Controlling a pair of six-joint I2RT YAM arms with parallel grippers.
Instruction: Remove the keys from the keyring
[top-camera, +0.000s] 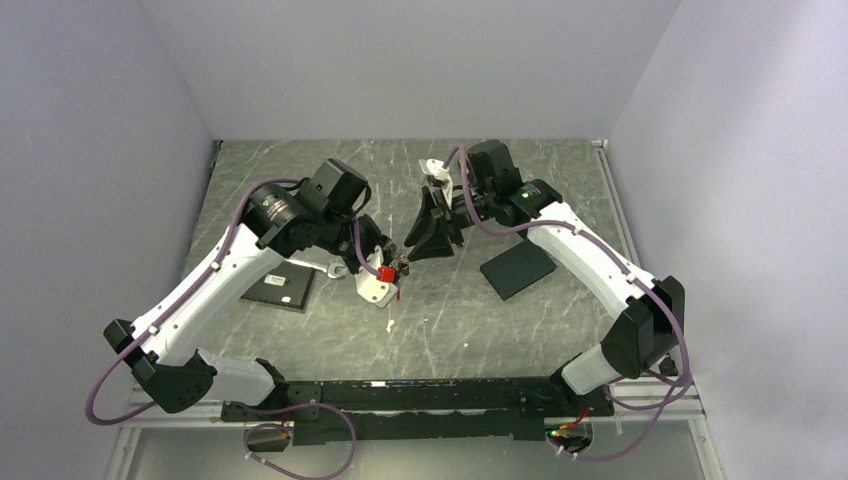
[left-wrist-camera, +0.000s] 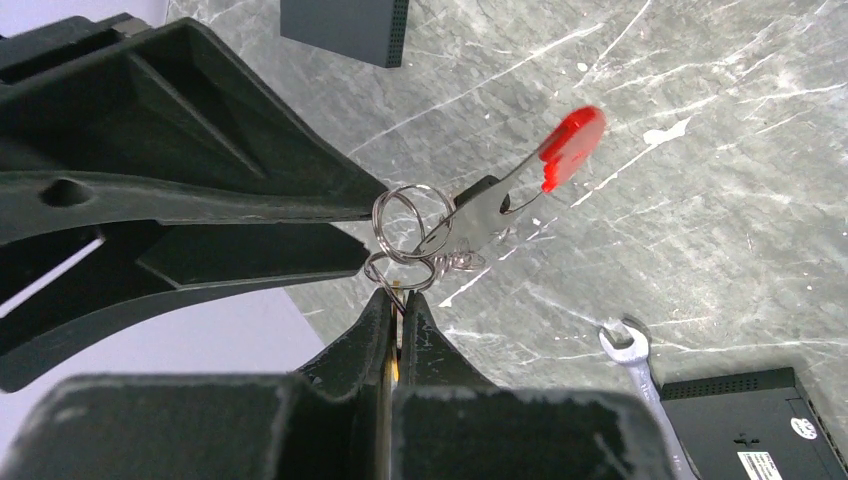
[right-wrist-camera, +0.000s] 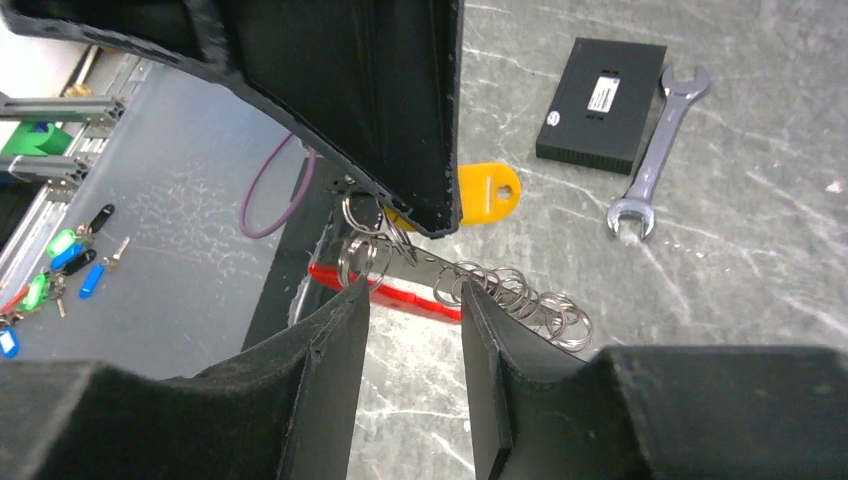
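- Keyring (left-wrist-camera: 408, 225) sits at the left gripper's (left-wrist-camera: 400, 300) fingertips, which are clamped on the keys (right-wrist-camera: 485, 190), above the tabletop's (top-camera: 450, 330) middle.
- Right gripper's (right-wrist-camera: 415, 290) fingers stand apart, flanking the ring.
- Only the right wrist view shows the keys' yellow face; the left wrist view shows just an edge.

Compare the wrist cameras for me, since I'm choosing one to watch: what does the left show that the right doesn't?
Only left wrist: a second black box at the top edge. Only right wrist: a yellow tag, a chain of rings, coloured tags off the table. Both: the red strip, the keyring, the wrench and a black box beside it.
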